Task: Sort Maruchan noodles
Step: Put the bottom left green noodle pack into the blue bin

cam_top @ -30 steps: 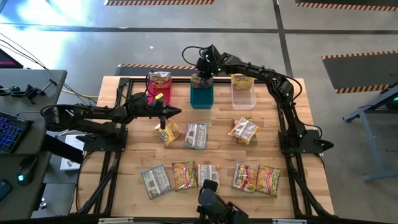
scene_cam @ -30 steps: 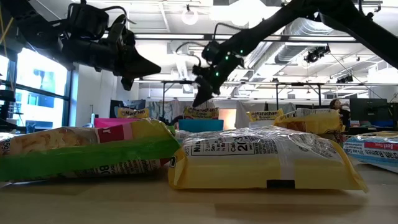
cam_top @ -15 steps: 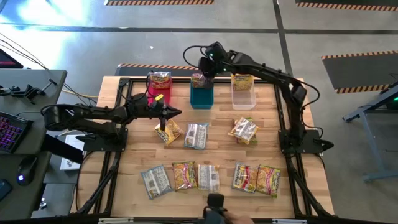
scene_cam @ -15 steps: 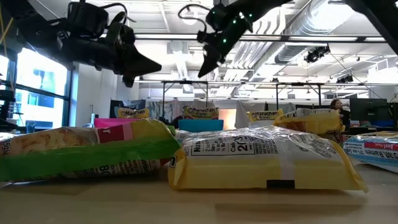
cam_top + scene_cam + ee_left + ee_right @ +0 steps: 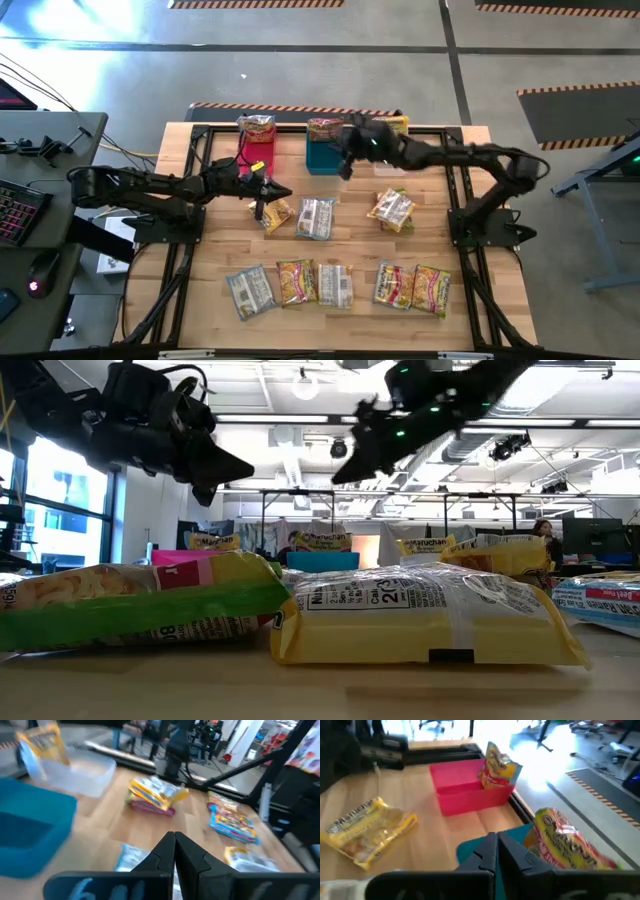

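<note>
Fingers (image 5: pixel 174 851) pressed shut, clear bin (image 5: pixel 392 130) mostly hidden

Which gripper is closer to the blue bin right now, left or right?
Right. The right gripper hangs shut just beside the blue bin; the left gripper, also shut, sits farther off over a yellow packet.

Surface (image 5: pixel 350 245): light wood planks, smooth, matt finish. Noodle packets (image 5: pixel 316 217): crinkly plastic film, glossy, with reflective highlights. Pink bin (image 5: pixel 465 790) and blue bin (image 5: pixel 30 830): opaque smooth plastic. Clear bin (image 5: pixel 82 770): translucent plastic. Left tool (image 5: pixel 174 851) and right tool (image 5: pixel 496 851): dark, matt fingers.
</note>
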Robot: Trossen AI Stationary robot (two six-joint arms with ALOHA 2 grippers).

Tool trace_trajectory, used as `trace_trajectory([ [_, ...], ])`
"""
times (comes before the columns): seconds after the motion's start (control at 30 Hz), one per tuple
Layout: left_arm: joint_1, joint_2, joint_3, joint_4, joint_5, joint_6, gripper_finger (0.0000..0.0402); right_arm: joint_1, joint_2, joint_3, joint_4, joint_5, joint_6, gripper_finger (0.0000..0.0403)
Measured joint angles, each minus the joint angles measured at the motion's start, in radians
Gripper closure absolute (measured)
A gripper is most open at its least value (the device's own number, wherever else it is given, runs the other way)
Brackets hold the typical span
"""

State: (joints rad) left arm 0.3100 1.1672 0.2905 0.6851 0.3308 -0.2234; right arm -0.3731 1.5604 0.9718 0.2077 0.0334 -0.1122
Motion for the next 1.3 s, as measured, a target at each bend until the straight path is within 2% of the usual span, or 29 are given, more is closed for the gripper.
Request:
trace_trajectory([
  [0.1,-0.036,0.000,0.000,-0.053,0.041,-0.026,0.0401,0.063,-0.073,-0.130,0.109,0.055,0.060,0.0403],
  [0.23,-0.126,0.003,0.001,-0.125,0.014,-0.073,0.0394,0.143,-0.137,-0.269,0.188,0.126,0.101,0.0403],
  [0.43,-0.312,0.054,0.075,-0.261,-0.061,-0.126,0.0339,0.238,-0.194,-0.393,0.227,0.256,0.132,0.0403],
  [0.6,-0.412,0.188,0.165,-0.326,-0.103,-0.167,0.0287,0.281,-0.194,-0.415,0.231,0.274,0.132,0.0403],
  [0.77,-0.459,0.335,0.249,-0.331,-0.109,-0.192,0.0258,0.314,-0.193,-0.415,0.231,0.275,0.097,0.0403],
  [1.03,-0.505,0.524,0.392,-0.390,-0.116,-0.160,0.0249,0.353,-0.193,-0.415,0.222,0.273,0.086,0.0403],
  [1.3,-0.522,0.608,0.456,-0.410,-0.051,-0.097,0.0254,0.376,-0.193,-0.415,0.216,0.270,0.086,0.0403],
])
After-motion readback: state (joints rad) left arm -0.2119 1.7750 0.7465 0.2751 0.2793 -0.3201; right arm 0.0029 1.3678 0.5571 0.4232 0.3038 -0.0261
